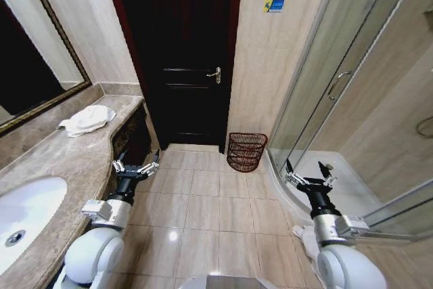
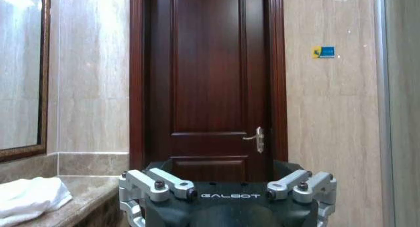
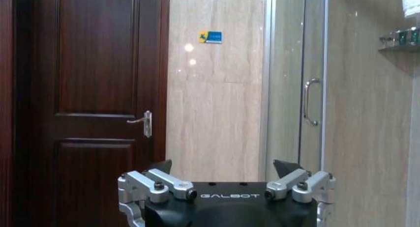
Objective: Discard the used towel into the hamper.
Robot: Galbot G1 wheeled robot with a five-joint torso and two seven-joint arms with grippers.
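The towel (image 1: 86, 120), white and crumpled, lay in a loose heap on the marble counter (image 1: 64, 160) near its far end, below the framed mirror (image 1: 30, 65). It appeared soft, light and limp; it would likely sag and trail when lifted. A pinch on a raised fold near the middle of the heap would probably gather the most cloth.

The left gripper (image 1: 137, 166) hung beside the counter's front edge, well short of the towel, fingers spread apart and holding nothing. The right gripper (image 1: 310, 172) hovered by the shower enclosure (image 1: 338, 86), fingers likewise apart and empty.

The hamper (image 1: 246, 151), a dark red-brown woven basket, stood on the floor against the wall, between the dark wooden door (image 1: 179, 52) and the shower enclosure. The floor (image 1: 203, 201) was glossy beige tile. A sink basin (image 1: 27, 211) was set into the counter's near end.
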